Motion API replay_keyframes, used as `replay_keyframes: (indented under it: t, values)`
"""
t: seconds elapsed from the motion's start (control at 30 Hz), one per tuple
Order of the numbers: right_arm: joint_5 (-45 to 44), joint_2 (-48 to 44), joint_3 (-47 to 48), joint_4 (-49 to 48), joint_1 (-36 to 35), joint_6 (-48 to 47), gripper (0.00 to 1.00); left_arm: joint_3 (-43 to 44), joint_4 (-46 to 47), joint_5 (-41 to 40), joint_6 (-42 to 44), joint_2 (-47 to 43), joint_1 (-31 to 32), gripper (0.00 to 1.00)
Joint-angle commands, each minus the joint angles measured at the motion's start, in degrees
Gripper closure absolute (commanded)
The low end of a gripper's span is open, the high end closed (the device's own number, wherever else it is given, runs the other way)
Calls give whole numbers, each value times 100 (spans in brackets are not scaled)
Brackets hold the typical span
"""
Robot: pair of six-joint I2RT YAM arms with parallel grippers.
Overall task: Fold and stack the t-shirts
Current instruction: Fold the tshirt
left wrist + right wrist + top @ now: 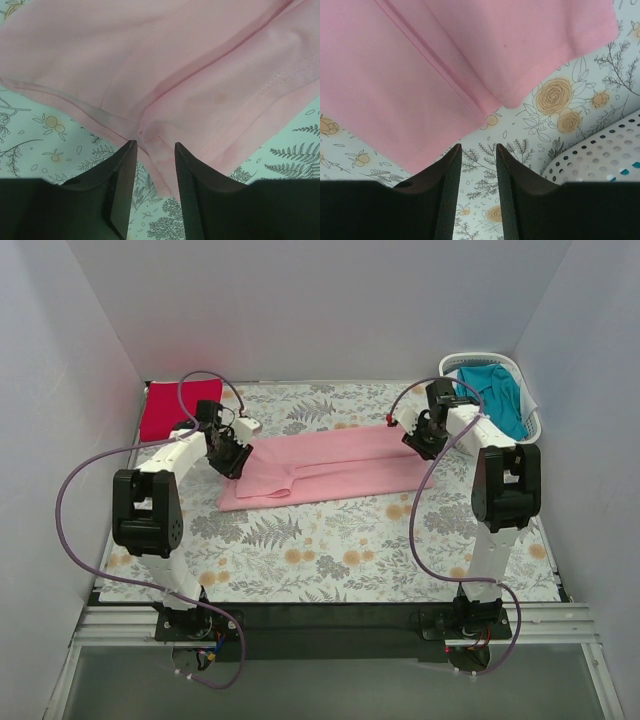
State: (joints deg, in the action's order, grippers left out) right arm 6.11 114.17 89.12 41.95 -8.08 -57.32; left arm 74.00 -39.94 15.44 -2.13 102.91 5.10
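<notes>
Left gripper (pixel 155 146): jaws parted a moderate way and clamped on nothing. A folded hem of the light pink soft fabric t-shirt (pixel 165 65) lies flat right at its fingertips, with a narrow strip of it running into the gap between them.
Right gripper (pixel 478 148): jaws parted about as far, with only patterned cloth showing between them.
Pink shirt: stretched out in a long flat band between the two grippers. Seen from the right gripper, its hem edge lies just ahead and left of the fingertips, and a rounded corner lies ahead to the right.
Bright red fabric t-shirt (pixel 165 410): folded flat, beyond the left gripper on its outer side and apart from it.
Teal fabric t-shirt (pixel 497 395): crumpled inside the white perforated plastic laundry basket (pixel 533 426), just past the right gripper on its outer side.
Grey-and-orange floral patterned cloth (pixel 330 550): spread beneath both grippers and the pink shirt.
</notes>
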Motion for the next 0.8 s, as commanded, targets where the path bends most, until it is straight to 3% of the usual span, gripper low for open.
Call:
replay_keyframes:
  t: [0.0,0.13,0.23,0.43,0.67,0.77]
  values:
    - [101,-395,264,137,104,791,57,176,-83,204,-681,-394,-290,62]
    - [486,-685,106,532,157,1459,59,2,-522,740,-1201,-789,-693,61]
    - [900,-729,-306,630,166,1794,63,-605,-348,750,-1482,-1088,-695,60]
    - [892,-264,-466,375,166,2102,63,-1300,276,566,-1720,-913,-713,60]
    - [401,26,-896,24,166,2085,64,-1712,426,434,-1703,-650,-721,67]
    - [172,-70,-1448,-353,166,2032,64,-1923,452,284,-1615,-763,-721,77]
